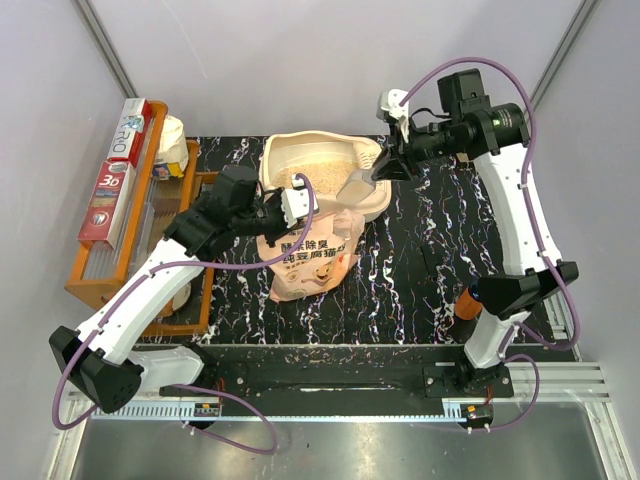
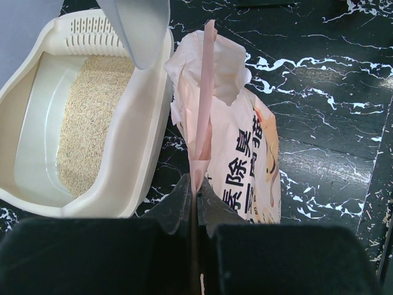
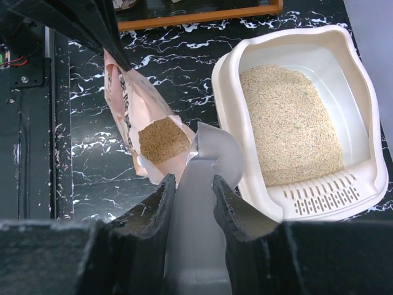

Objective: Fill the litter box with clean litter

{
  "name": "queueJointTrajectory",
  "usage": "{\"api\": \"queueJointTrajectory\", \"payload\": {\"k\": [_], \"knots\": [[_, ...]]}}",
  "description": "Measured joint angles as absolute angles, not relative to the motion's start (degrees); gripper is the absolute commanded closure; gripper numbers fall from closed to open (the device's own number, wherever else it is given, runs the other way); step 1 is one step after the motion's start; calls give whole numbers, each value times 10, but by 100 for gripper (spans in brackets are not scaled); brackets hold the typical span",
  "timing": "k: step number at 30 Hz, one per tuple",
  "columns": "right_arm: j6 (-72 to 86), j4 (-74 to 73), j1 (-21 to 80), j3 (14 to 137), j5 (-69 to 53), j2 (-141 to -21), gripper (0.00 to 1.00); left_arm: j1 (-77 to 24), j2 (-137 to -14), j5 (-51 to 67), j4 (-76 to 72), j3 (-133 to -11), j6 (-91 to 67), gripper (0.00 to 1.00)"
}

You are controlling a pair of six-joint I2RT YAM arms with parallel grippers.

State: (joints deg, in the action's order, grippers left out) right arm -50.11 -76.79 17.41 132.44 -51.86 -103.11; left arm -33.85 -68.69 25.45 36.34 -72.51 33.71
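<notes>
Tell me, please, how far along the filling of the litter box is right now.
Partly done: clean litter covers much of the litter box floor, though a strip along one side is bare. In hand: the left fingers pinch the torn strip of the bag, holding it open, while the right fingers grip the grey scoop between bag and box. Left: more scoops; the bag holds more litter.

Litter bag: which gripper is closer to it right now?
Left. The left gripper clamps the top strip of the litter bag; the right gripper holds a gray scoop at the litter box rim, beside the bag.
</notes>
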Motion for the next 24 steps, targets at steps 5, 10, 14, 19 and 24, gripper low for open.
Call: {"api": "queueJointTrajectory", "payload": {"k": [5,10,14,19,24], "knots": [[-506,-771,174,1277,-518,-996,100,-338,-687,254,363,-725,337,100],[-515,-776,176,1202,-520,-961,100,-338,-687,254,363,-725,332,100],[-509,-776,182,1153,-520,-953,100,-338,-688,255,363,-726,327,100],[-465,-764,208,1131,-512,-963,100,-340,-688,257,366,-726,325,100],[-422,-742,245,1137,-500,-997,100,-340,-688,261,372,-726,324,100]]}}
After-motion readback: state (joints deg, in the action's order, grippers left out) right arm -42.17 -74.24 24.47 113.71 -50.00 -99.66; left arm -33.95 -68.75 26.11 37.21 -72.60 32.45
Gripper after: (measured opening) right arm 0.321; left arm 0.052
